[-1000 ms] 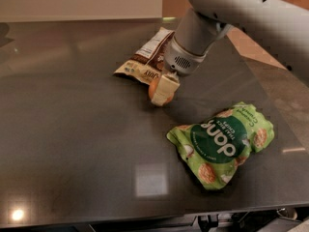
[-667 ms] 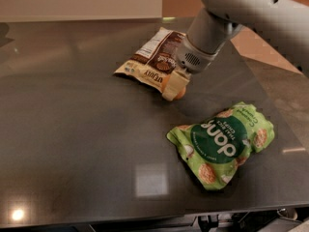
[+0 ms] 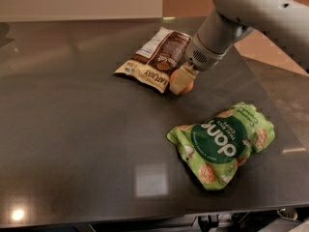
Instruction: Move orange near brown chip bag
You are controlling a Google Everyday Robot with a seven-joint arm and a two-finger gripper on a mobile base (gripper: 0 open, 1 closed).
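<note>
The brown chip bag point(image 3: 157, 57) lies flat on the dark table, far of centre, its cream end toward me. The orange point(image 3: 189, 87) is right beside the bag's near right corner, low at the table surface, mostly hidden behind a cream finger point(image 3: 177, 79). My gripper point(image 3: 181, 83) reaches down from the upper right on its grey arm point(image 3: 217, 33) and is shut on the orange. I cannot tell whether the orange touches the table or the bag.
A bright green chip bag point(image 3: 222, 144) lies crumpled at the near right of the dark table point(image 3: 77, 144). The table's right edge runs along a tan floor point(image 3: 285, 76). A pale wall panel point(image 3: 82, 1) stands behind the far edge.
My gripper has moved to the right and slightly away with the orange, from in front of the brown bag's near end to its near right corner. Both bags have stayed put.
</note>
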